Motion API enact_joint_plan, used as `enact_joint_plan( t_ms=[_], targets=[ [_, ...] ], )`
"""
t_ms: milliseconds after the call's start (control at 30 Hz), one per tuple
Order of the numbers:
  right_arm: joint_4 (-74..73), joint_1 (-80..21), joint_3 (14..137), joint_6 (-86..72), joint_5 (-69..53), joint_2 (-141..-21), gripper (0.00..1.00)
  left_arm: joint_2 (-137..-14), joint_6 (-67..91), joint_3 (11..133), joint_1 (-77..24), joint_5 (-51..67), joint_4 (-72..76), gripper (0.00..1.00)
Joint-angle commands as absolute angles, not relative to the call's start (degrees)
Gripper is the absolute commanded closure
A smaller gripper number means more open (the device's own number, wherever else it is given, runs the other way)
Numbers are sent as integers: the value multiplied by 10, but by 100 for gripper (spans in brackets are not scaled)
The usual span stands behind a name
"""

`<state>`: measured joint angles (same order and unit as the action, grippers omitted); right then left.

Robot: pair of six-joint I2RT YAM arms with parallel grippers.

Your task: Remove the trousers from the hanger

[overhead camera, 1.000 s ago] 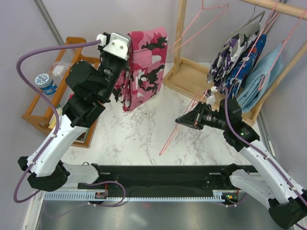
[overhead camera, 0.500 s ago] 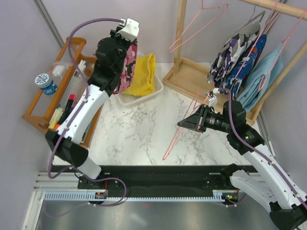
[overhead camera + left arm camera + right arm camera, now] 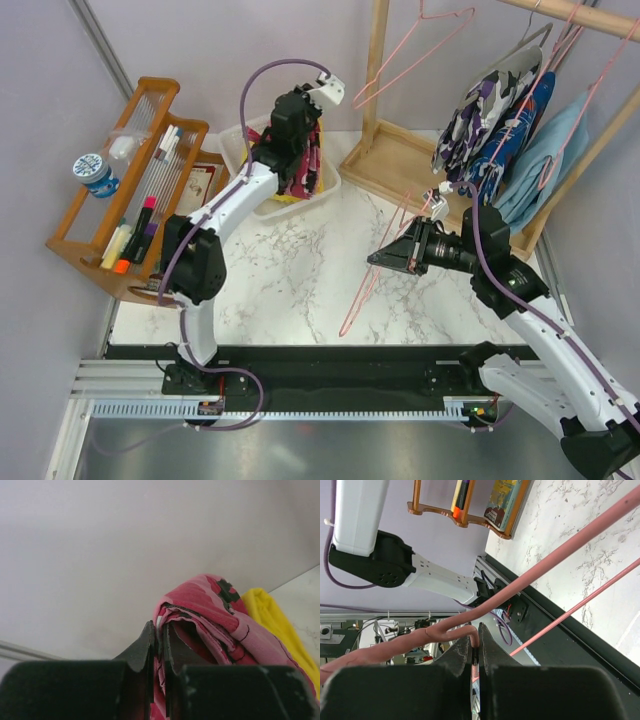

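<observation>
**Worktop** (image 3: 290,280): white marble slab. Places below are clock directions from its centre in the overhead view.

**Wooden clothes rail** (image 3: 378,70): at 1 to 2 o'clock. It carries a purple-white camouflage garment (image 3: 480,110) and a light blue garment (image 3: 555,160), both on hangers, plus one bare pink spare hanger (image 3: 420,50) near the post.

**Wooden organiser** (image 3: 120,200): at 9 o'clock, on the edge, stocked with pens and small items.

**White bin** (image 3: 235,145): at 11 o'clock, against the back wall. It receives the trousers.

**Pink camouflage trousers** (image 3: 210,605): bunched, free of any hanger, hanging into the bin at 11 o'clock and lying over the yellow pair.

**Yellow trousers** (image 3: 272,615): folded in the bin, partly covered by the pink pair, with no hanger.

**Pink hanger** (image 3: 560,555): bare wire at 3 o'clock, slanting down toward the worktop, with nothing draped on it.

**Left claw** (image 3: 159,627): reached out over the bin, its jaws pinched on a fold of the pink camouflage trousers.

**Right claw** (image 3: 475,640): at 3 o'clock, its jaws clamped on the wire of the pink hanger near its hook.

**Progress, judged:** nearly complete. Both pairs are off their hangers and at the bin. What appears left is for the left claw to let go of the pink pair and pull clear, and for the right claw to put the stripped hanger down.
</observation>
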<state>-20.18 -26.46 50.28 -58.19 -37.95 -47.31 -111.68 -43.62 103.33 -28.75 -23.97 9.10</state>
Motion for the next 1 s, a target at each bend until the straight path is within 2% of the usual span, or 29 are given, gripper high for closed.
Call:
enact_joint_plan(
  t_ms=[0, 133, 233, 333, 367, 467, 700, 767, 967],
  targets=[
    [-178, -265, 527, -571, -392, -473, 100, -1168, -440, 1074, -298, -275, 199, 98],
    [-170, -266, 525, -577, -391, -472, 100, -1224, -414, 1101, -297, -339, 204, 97],
    [-170, -266, 523, -577, -391, -470, 100, -1231, -377, 1096, -294, -349, 198, 93],
    [-170, -265, 521, -577, -390, -471, 100, -1210, -332, 1075, -293, -342, 186, 76],
    [-170, -265, 521, -577, -390, -472, 100, -1203, -323, 1070, -292, -338, 184, 64],
    [-168, -265, 525, -574, -390, -475, 100, -1174, -276, 1052, -287, -330, 162, 49],
    [-168, -265, 533, -563, -386, -486, 100, -1122, -242, 1028, -273, -330, 111, 36],
    [-166, -265, 533, -563, -385, -489, 100, -1095, -236, 1012, -271, -328, 103, 24],
    [-165, -265, 538, -552, -387, -502, 100, -1007, -186, 969, -268, -270, 55, 19]
  ],
)
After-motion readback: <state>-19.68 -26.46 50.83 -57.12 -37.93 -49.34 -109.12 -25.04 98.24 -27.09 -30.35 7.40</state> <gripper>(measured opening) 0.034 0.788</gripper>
